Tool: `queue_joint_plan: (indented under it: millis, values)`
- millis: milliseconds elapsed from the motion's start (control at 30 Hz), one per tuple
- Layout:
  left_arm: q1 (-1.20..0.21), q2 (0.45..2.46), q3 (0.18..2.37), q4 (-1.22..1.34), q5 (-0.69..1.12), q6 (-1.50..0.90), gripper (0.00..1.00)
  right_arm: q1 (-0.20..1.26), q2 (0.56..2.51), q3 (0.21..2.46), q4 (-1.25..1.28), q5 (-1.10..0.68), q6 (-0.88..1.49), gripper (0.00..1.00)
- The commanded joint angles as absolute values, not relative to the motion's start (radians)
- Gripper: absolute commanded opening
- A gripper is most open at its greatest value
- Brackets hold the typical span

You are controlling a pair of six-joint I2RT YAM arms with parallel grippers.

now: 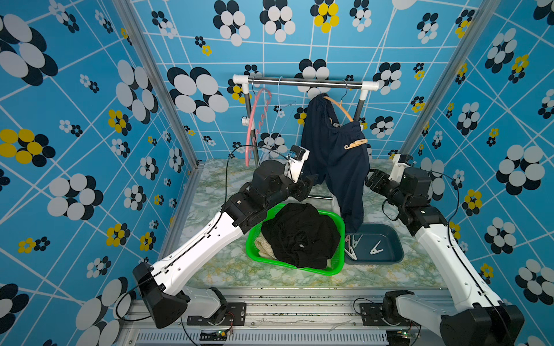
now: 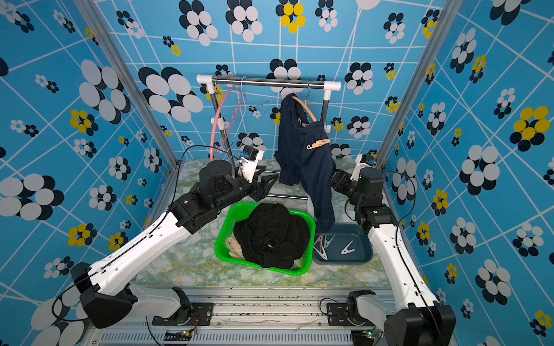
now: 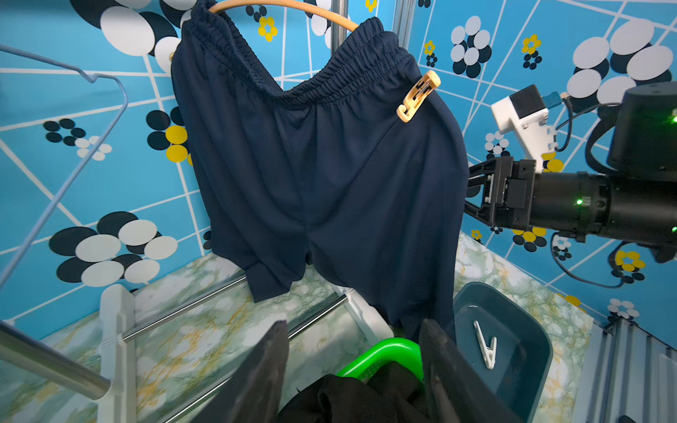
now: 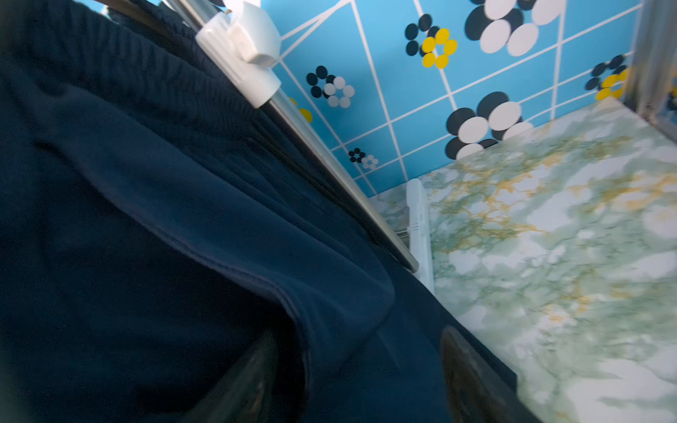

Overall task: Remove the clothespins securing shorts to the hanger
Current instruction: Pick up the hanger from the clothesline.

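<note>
Navy shorts (image 1: 335,161) (image 2: 305,161) (image 3: 322,164) hang from an orange hanger (image 1: 341,107) (image 3: 278,5) on the rack. A tan clothespin (image 1: 355,143) (image 2: 318,144) (image 3: 418,96) grips the waistband on the shorts' right side. My left gripper (image 1: 308,182) (image 3: 353,326) is open and empty, low beside the shorts' left leg. At the shorts' right edge my right gripper (image 1: 370,176) (image 3: 472,190) (image 4: 359,335) is below the clothespin. Its jaws stand wide apart with a fold of navy fabric (image 4: 146,219) between them. Its fingertips are hidden in both top views.
A green basket (image 1: 299,268) at the front holds black shorts (image 1: 299,236) over beige shorts (image 1: 263,245). To its right, a blue-grey tray (image 1: 395,242) (image 3: 542,351) holds several loose clothespins (image 1: 376,248). Bare pink (image 1: 254,119) and blue wire (image 1: 281,119) hangers hang on the rack (image 1: 305,81).
</note>
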State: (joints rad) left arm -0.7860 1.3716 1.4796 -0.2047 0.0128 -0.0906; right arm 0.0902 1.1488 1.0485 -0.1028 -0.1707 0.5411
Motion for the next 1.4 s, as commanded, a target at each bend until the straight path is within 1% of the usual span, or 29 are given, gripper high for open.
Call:
queue_joint_plan:
  millis: [0,167,367,533,800,933,1200,1233,1267,1367]
  values:
    - [-0.797,1.391,1.504,-0.119,0.073,-0.129,0.60,0.135,1.166,0.999,0.067,-0.293,0.625,0.71]
    - [-0.808,1.436,1.527,-0.097,0.092,-0.147,0.59,0.246,1.188,0.972,0.139,-0.275,0.625,0.71]
    - [-0.809,1.479,1.554,-0.070,0.062,-0.147,0.56,0.331,1.253,0.961,0.215,-0.275,0.646,0.71]
    - [-0.800,1.514,1.569,-0.038,0.043,-0.154,0.54,0.372,1.315,0.973,0.245,-0.275,0.653,0.70]
    - [-0.761,1.594,1.646,-0.040,0.069,-0.180,0.51,0.401,1.366,0.991,0.247,-0.278,0.644,0.70]
    - [-0.746,1.637,1.687,-0.043,0.067,-0.186,0.45,0.405,1.369,0.991,0.246,-0.279,0.643,0.70]
    - [-0.732,1.705,1.731,-0.023,0.026,-0.192,0.44,0.416,1.392,1.001,0.246,-0.283,0.641,0.69]
    - [-0.728,1.712,1.735,-0.016,0.024,-0.195,0.38,0.417,1.396,1.002,0.246,-0.285,0.641,0.69]
    - [-0.725,1.722,1.743,-0.013,0.025,-0.199,0.35,0.419,1.399,1.004,0.248,-0.285,0.642,0.69]
    - [-0.719,1.746,1.771,-0.014,0.021,-0.204,0.33,0.423,1.406,1.004,0.249,-0.285,0.641,0.69]
